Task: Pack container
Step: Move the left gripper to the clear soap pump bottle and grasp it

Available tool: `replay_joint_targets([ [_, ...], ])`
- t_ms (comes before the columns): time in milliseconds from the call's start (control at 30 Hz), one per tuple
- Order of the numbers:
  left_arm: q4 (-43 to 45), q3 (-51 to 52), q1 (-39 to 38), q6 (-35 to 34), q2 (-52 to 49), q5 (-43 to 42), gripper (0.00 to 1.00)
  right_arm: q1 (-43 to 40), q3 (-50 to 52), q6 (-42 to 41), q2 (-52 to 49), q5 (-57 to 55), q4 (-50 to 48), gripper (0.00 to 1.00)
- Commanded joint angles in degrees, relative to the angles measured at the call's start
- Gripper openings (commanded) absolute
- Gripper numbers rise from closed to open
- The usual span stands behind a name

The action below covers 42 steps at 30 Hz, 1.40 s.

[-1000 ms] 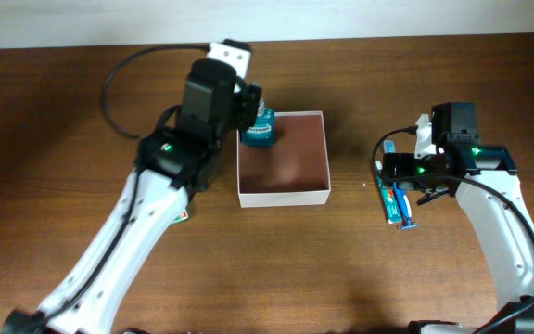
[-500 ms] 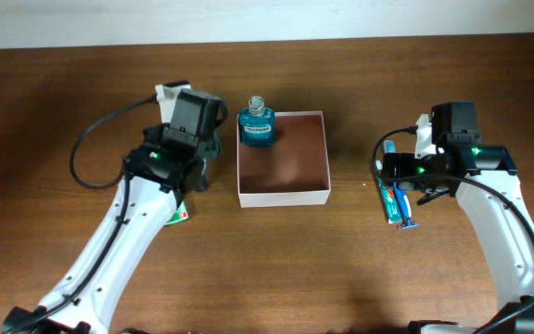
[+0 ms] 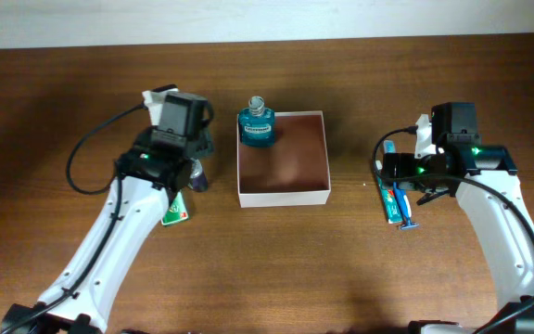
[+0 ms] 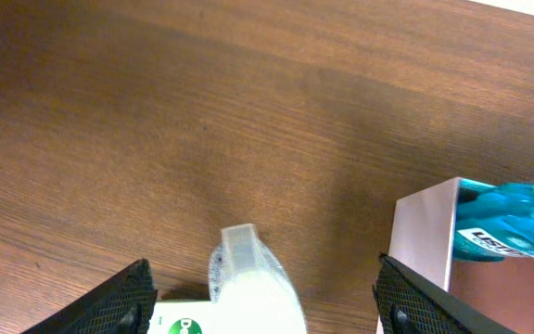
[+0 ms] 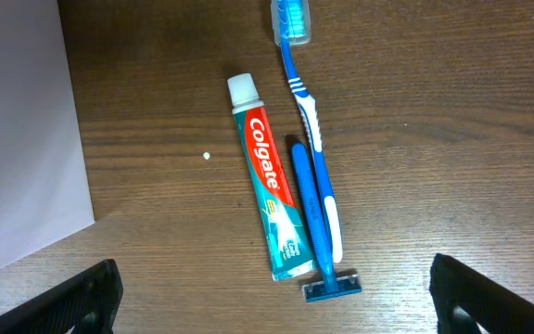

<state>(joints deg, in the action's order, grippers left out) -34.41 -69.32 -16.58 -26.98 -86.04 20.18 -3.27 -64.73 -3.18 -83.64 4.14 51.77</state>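
The container (image 3: 283,193), a shallow square box with white walls and a reddish-brown inside, stands mid-table. A teal mouthwash bottle (image 3: 257,126) rests in its back left corner, with its neck reaching past the rim. My left gripper (image 3: 196,170) is open to the left of the box. Its fingers straddle a white tube (image 4: 253,283) without touching it. The tube is beside a green-and-white packet (image 3: 176,211). My right gripper (image 3: 399,173) hangs open over a toothpaste tube (image 5: 269,176), a blue toothbrush (image 5: 306,102) and a blue razor (image 5: 321,250), and holds nothing.
The container's white wall (image 4: 423,250) stands close to the left gripper's right finger, with the teal bottle (image 4: 508,232) just behind it. The same box's outer wall (image 5: 21,130) fills the left of the right wrist view. Bare wooden table (image 3: 341,269) lies in front.
My left gripper has drawn back leftward from the mouthwash bottle, leaving it at the container's corner, and now hangs over the white tube. The right arm has not moved.
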Motion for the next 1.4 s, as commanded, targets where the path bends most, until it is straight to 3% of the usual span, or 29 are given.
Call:
replay_joint_targets([
  [0, 0.8, 2.5, 2.0, -0.6, -0.4, -5.7, 0.72, 0.2, -0.8, 0.0, -0.2, -0.3, -0.2, 0.99],
  [433, 2.9, 5.7, 2.0, -0.2, -0.5, -8.1, 0.68, 0.2, -0.8, 0.0, -0.2, -0.3, -0.2, 0.99],
  [533, 3.4, 5.7, 2.0, -0.2, -0.5, -7.8, 0.6, 0.2, -0.8, 0.0, -0.2, -0.3, -0.2, 0.98],
  [800, 4.2, 6.3, 2.0, -0.2, -0.5, -7.0, 0.55, 0.2, -0.8, 0.0, -0.2, -0.3, -0.2, 0.99],
  [1367, 4.0, 6.3, 2.0, 1.8, -0.9, -6.6, 0.56, 0.2, -0.8, 0.0, -0.2, -0.3, -0.2, 0.98],
])
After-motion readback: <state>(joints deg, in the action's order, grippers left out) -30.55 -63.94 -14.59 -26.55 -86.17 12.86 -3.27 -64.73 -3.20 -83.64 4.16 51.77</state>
